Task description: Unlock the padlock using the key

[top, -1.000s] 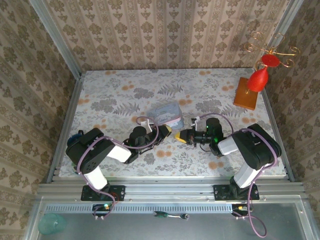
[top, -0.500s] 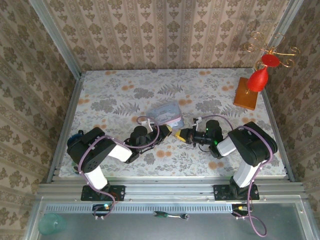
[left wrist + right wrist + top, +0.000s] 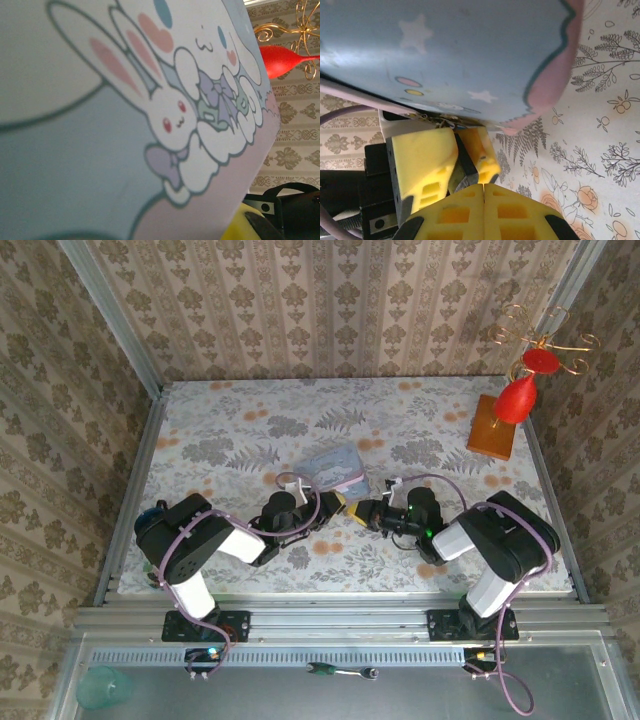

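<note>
Obs: right claw [image 3: 484, 190] was closed, fingers flush together. No key could be made out between them, as it was too thin to tell whether it was pinched there or not. The left claw [image 3: 337, 503] met it tip to tip just beside the cartoon tin [image 3: 470, 50]. Its yellow fingers were nearly together around a small dark block, judged to be the padlock [image 3: 463, 162], tucked right under the tin's rim with a glint of silvery metal above it. Risks as judged: (1) the keyhole face was not visible in the right wrist view, so a key coming in at a slight angle would likely skid off the lock body rather than enter; (2) a push from the right claw could rotate the padlock in the left claw's hold, since that hold was on a tiny block near the fingertips; (3) a thin key held only by flat pads could pivot or slip out and drop to the tabletop [image 3: 600, 150] — awkward to recover; (4) the tin sat close against both claws, so any sideways correction could nudge it and drag the lock off line.
</note>
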`<act>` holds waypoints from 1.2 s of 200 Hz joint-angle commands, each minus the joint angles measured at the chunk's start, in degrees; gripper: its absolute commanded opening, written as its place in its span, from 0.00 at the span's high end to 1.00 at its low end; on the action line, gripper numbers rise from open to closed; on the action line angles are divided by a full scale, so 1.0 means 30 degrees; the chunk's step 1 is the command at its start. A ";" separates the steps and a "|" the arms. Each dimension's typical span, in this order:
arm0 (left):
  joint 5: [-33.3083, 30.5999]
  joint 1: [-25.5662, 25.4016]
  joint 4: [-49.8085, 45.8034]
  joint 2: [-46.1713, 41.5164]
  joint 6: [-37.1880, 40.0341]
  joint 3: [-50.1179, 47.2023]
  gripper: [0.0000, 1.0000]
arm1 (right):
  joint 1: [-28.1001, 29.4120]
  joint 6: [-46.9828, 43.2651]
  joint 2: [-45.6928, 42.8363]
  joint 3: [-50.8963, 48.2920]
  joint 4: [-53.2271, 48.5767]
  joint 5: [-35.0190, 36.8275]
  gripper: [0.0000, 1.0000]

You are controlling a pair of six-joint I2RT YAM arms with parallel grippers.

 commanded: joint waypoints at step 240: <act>-0.0216 0.0144 -0.9095 -0.5590 0.5336 0.0679 0.90 | 0.2399 -0.5847 -0.4021 0.3466 -1.1852 0.1915 0.72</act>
